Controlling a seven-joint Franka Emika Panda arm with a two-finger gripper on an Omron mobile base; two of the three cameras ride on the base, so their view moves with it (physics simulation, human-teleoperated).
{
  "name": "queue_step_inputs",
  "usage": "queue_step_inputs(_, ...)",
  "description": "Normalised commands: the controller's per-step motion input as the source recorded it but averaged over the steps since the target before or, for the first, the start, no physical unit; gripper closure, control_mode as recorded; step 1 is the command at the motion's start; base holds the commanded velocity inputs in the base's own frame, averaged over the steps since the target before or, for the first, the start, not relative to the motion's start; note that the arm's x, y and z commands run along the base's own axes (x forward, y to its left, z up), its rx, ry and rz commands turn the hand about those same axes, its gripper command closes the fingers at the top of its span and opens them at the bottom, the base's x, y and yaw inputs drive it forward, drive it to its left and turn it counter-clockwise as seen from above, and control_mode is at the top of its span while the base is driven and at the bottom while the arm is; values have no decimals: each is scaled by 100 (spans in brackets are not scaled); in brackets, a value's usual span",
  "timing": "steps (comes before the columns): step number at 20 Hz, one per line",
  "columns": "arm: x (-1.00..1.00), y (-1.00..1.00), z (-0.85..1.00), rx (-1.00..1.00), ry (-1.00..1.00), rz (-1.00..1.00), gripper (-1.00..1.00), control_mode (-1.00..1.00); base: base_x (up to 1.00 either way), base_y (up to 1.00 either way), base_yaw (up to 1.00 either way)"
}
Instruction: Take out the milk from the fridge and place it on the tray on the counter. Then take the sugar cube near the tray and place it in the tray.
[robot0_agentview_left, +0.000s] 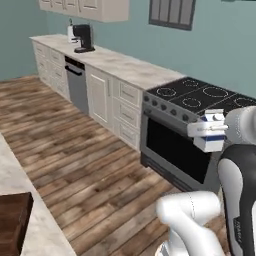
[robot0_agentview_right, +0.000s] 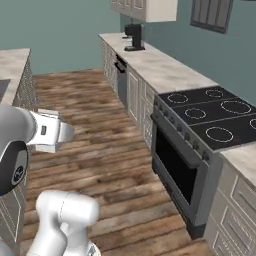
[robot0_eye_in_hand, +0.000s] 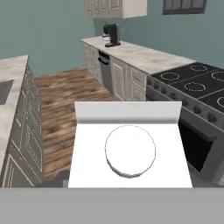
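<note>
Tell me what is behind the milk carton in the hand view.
Behind the milk: wood floor, cream cabinets, the black stove and a coffee machine. The carton covers the floor directly beyond it.

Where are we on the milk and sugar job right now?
Done: the milk is out of the fridge, held in the gripper above the floor near the stove. In hand: carrying it to the tray on the counter. Left: setting it down, then the sugar cube.
</note>
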Motion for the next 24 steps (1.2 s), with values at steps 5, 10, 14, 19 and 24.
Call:
queue_step_inputs(5,0,0,0,0,0,0,100,100,75,2,79)
queue_step_inputs(10,0,0,0,0,0,0,100,100,66,-60,70)
queue_step_inputs(14,0,0,0,0,0,0,100,100,46,-53,77)
queue_step_inputs(19,0,0,0,0,0,0,100,100,38,-20,93)
queue_step_inputs(24,0,0,0,0,0,0,100,100,19,0,100)
